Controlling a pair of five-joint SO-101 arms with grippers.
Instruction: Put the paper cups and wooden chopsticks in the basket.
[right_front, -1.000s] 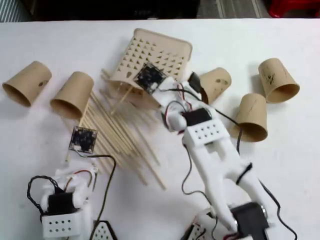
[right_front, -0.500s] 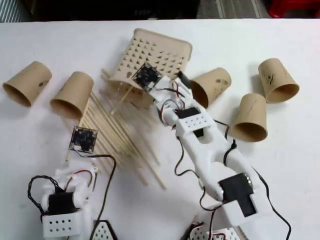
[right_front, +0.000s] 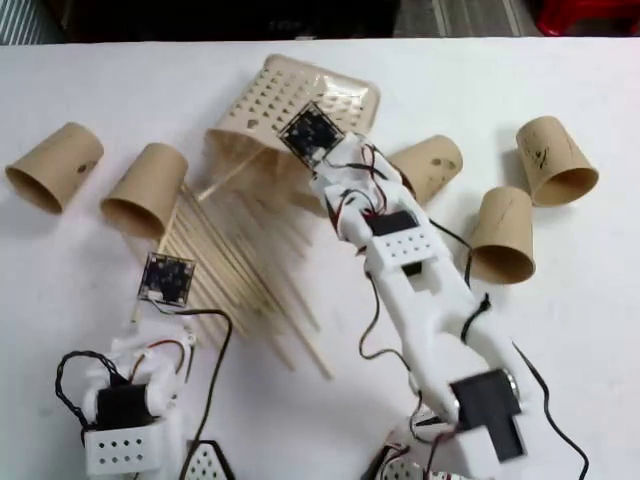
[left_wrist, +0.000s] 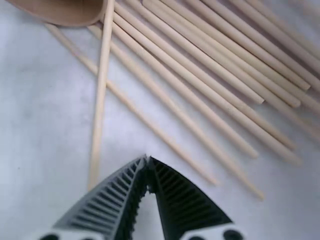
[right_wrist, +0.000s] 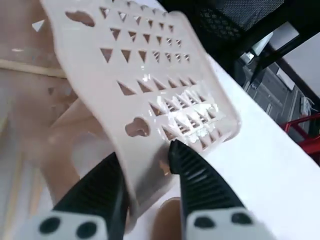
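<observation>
Basket (right_front: 270, 95) tilt has grown since a second ago: one wall is clamped between the right jaws, and the basket has been swung toward the upper left of the high view, where it leans over the far ends of the wooden chopsticks (right_front: 240, 260). These are fanned across the centre-left of the counter (right_front: 120, 80). Two paper cups (right_front: 147, 188) are seen on their sides at left, and three more cups (right_front: 503, 235) at right, all outside the basket. The left jaws are pressed together on nothing beside the chopsticks, unmoved at lower left.

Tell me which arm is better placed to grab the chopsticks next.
Left. The left gripper sits empty and shut right beside the chopsticks on the table; the right gripper is clamped on the basket wall.
</observation>
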